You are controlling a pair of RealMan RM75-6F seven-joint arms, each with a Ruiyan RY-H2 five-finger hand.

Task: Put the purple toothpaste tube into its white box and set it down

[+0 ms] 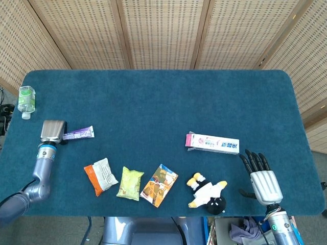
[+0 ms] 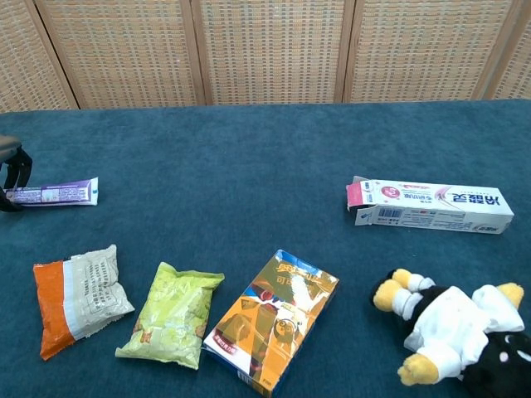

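Woven cane panels stand behind a counter covered in dark teal cloth. With the white box as landmark: it lies flat toward the counter's right side, its pink end flap open and facing left, nothing touching it. Far to its left, near the counter's left edge, the left hand grips the cap end of the purple toothpaste tube, fingers wrapped around it; in the chest view only those dark fingers show at the frame's edge, closed on the tube's left end, while the tube's flat tail points right toward the box. Whether the tube is lifted clear of the cloth cannot be told. Just right of the box and nearer the front edge, the right hand holds nothing, fingers straight. In front of the box lies a plush penguin; further left along the front sit a colourful carton, a green snack bag and an orange-and-white packet. A small clear bottle lies at the far left, beyond the tube.
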